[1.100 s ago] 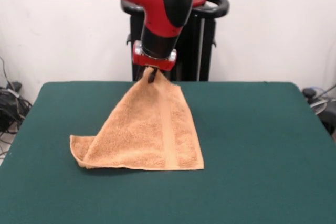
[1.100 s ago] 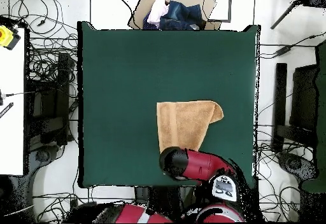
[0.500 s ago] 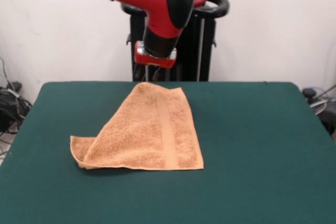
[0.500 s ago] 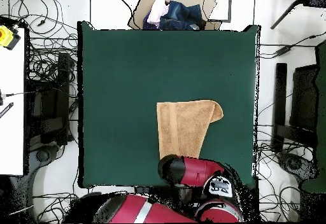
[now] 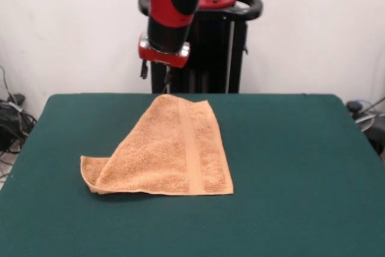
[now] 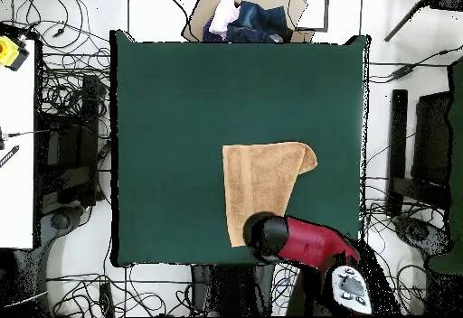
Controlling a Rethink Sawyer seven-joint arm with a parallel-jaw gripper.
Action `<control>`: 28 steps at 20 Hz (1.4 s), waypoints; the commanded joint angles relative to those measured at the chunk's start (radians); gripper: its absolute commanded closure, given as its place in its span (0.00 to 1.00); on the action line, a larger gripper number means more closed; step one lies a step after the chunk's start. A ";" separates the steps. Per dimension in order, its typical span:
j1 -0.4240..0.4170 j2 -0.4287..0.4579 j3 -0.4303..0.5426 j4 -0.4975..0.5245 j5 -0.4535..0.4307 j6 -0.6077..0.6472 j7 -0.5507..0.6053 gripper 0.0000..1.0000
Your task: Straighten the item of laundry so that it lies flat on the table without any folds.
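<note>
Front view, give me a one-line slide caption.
Sawyer pincer raised clear of a partly folded orange towel on the green table.

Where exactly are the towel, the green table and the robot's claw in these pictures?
towel [image 5: 174, 154]: front view, on its fuzzy middle.
table [image 5: 289, 161]: front view, on bare green cloth beside the towel.
claw [image 5: 167, 76]: front view, at the thin tips under the red wrist, above the table's far edge.

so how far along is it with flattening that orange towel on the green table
Partly done. The towel lies on the table, and its banded side looks flat. Nothing is in hand: the gripper hangs empty above the towel's far corner, clear of the cloth. Still left: one side is folded over, so the towel shows as a slanted wedge with a curled corner instead of a full rectangle. That fold has to be opened out.
</note>
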 commanded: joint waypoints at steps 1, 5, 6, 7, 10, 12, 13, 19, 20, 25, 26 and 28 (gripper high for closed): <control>-0.108 -0.060 0.190 -0.184 0.147 0.148 0.076 0.00; -0.121 0.000 0.169 -0.327 0.137 0.234 0.064 0.00; -0.150 -0.004 0.195 -0.332 0.132 0.225 0.026 0.00; -0.188 -0.020 0.234 -0.317 0.130 0.189 -0.017 0.00; -0.227 -0.073 0.281 -0.324 0.143 0.182 -0.034 0.00; -0.210 -0.071 0.279 -0.388 0.170 0.263 0.019 0.00; -0.189 -0.054 0.263 -0.424 0.170 0.283 0.057 0.00; -0.092 0.033 0.180 -0.518 0.145 0.258 0.184 0.00; -0.088 0.034 0.174 -0.508 0.148 0.234 0.200 0.00; -0.054 0.050 0.128 -0.502 0.145 0.174 0.247 0.00; -0.051 0.050 0.124 -0.501 0.137 0.187 0.233 0.00; -0.023 0.055 0.078 -0.508 0.112 0.194 0.252 0.00</control>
